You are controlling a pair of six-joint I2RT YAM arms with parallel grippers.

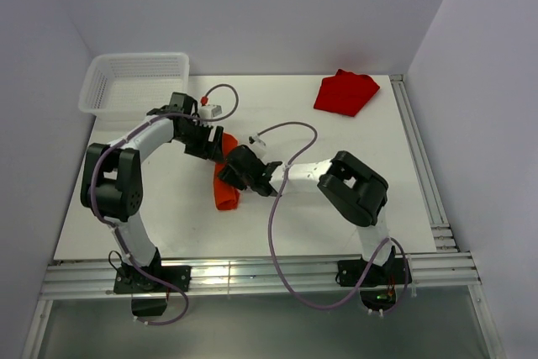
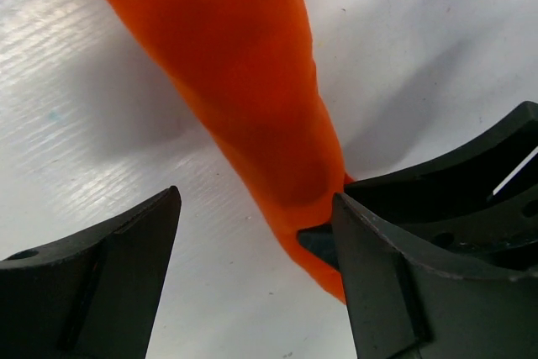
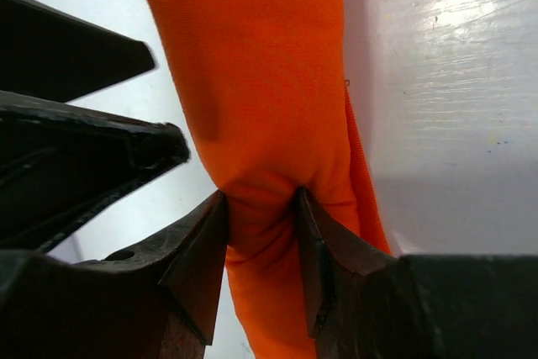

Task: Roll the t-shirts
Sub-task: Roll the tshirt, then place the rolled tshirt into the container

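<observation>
Your bright orange t-shirt (image 1: 225, 193) of soft cloth lies rolled into a long narrow tube on the white table (image 1: 353, 208). It sits just toward 9 o'clock of the table's centre and runs from 12 down to 6 o'clock in the top view. Your right gripper (image 3: 261, 197) comes in from 3 o'clock, and its two black fingers are pinched onto the roll partway along it, with the cloth bunched and creased between the tips. Your left gripper (image 2: 256, 203) stands over the 12 o'clock end of the roll with its jaws wide. In the left wrist view the tube runs between them, resting against the finger (image 2: 395, 275) at 3 o'clock and clear of the one at 9 o'clock. The two grippers are just beside each other, and the left one's black fingers show at 9 o'clock in the right wrist view. The darker red t-shirt (image 1: 345, 92), a loosely folded heap, lies well apart at about 1 o'clock on the table, near its far edge. A white plastic mesh basket (image 1: 101, 86) sits at the 11 o'clock corner.
</observation>
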